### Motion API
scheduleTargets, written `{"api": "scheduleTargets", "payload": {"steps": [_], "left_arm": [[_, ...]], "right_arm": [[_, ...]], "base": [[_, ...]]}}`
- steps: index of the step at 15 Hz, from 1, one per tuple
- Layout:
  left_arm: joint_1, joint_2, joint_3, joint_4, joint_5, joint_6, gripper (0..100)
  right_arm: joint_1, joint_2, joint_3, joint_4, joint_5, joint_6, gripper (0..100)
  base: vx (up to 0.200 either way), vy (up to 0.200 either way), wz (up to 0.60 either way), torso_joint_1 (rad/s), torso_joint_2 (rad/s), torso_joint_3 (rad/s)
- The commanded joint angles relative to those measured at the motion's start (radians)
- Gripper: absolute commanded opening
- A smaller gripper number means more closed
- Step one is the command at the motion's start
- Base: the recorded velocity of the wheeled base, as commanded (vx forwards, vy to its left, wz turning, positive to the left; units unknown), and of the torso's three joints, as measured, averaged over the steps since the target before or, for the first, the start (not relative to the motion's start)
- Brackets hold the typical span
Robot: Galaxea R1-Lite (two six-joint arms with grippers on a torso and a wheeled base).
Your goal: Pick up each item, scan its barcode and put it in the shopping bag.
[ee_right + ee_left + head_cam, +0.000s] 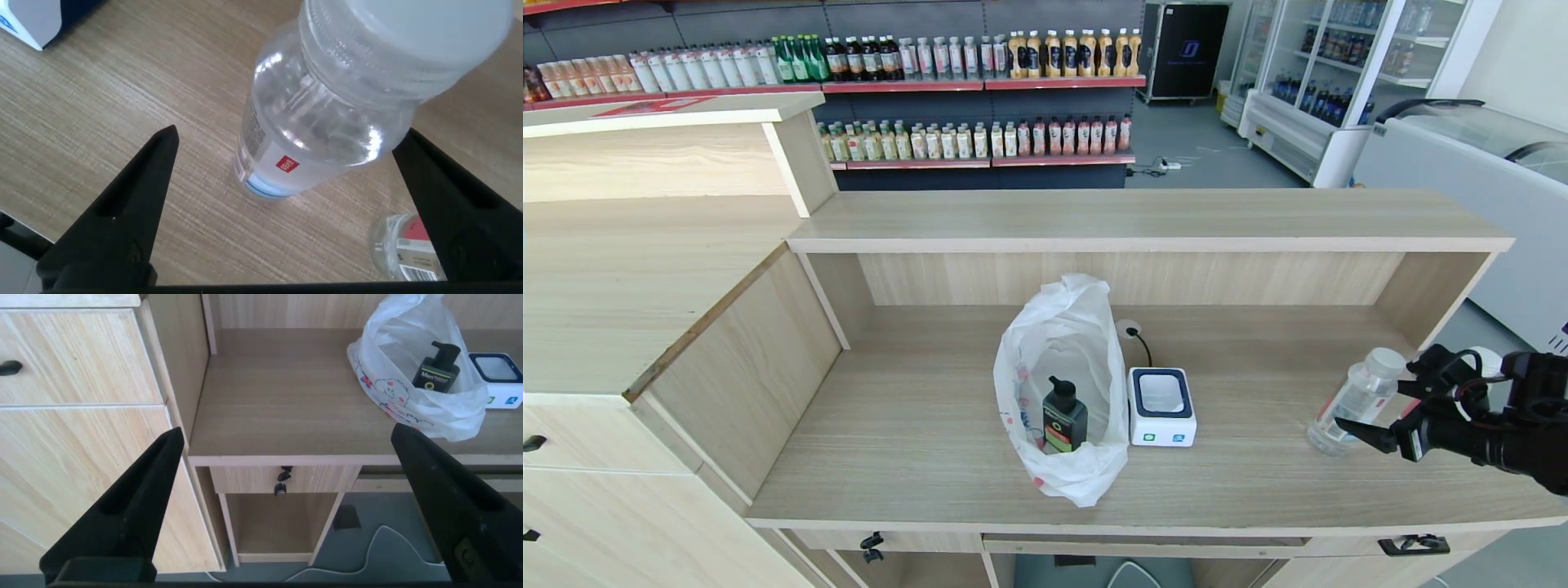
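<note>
We have one black bottle (pixel 1064 418) in the bag (pixel 1054 327); the clear bottle (pixel 1352 404) waits unscanned by our wide-spread right gripper (pixel 1380 402)

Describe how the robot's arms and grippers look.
The left gripper and right gripper each have two matte black, wedge-shaped fingers tapering to points. The right arm is black, with looped black cables near the wrist.
</note>
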Motion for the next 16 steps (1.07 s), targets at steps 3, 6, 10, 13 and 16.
{"api": "scheduleTargets", "payload": {"steps": [3,6,10,13,16], "left_arm": [[0.000,0.001,0.000,0.000,0.000,0.000,100],[0.000,0.001,0.000,0.000,0.000,0.000,100],[0.000,0.001,0.000,0.000,0.000,0.000,100],[0.000,0.001,0.000,0.000,0.000,0.000,100],[0.000,0.001,0.000,0.000,0.000,0.000,100]], "right_arm": [[0.025,0.058,-0.019,-0.031,0.001,0.001,100],[0.046,0.077,-0.019,-0.048,0.001,0.003,100],[0.074,0.103,-0.025,-0.080,-0.003,0.004,100],[0.077,0.101,-0.027,-0.082,-0.001,0.006,100],[0.074,0.096,-0.030,-0.097,0.001,0.007,0]], "base": [[0.000,0.000,0.00,0.000,0.00,0.000],[0.000,0.000,0.00,0.000,0.00,0.000],[0.000,0.000,0.00,0.000,0.00,0.000],[0.000,0.000,0.00,0.000,0.00,0.000],[0.000,0.000,0.00,0.000,0.00,0.000]]}}
